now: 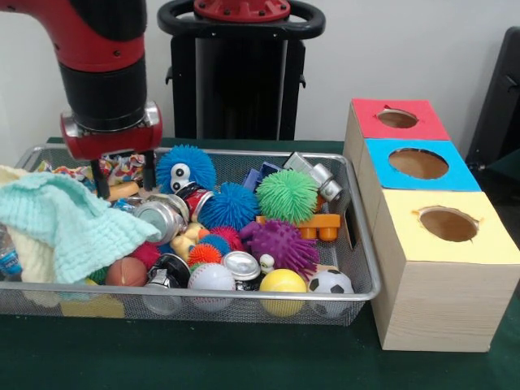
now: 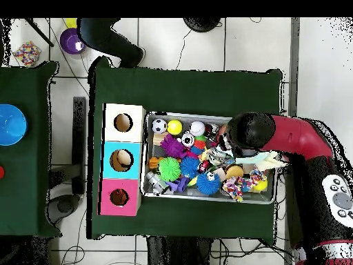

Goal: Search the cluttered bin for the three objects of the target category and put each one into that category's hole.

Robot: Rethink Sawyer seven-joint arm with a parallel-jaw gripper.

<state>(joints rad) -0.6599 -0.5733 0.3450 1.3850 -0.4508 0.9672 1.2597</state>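
Gripper (image 1: 123, 180) fingers apart, empty, low over bin (image 1: 361, 244) at its ten o'clock in the front view; a round tan toy (image 1: 124, 191) bun lies just behind, likely light, squashy; pinch across its body.

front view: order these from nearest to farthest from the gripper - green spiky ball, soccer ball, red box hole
Measured from the gripper, at the bin's left end:
1. green spiky ball, mid-bin toward the back
2. soccer ball, bin's front right corner
3. red box hole, outside the bin, far right

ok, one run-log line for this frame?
arm: over bin left end | gripper: open, above clutter beside mint cloth | holding: nothing seen | red box hole: empty
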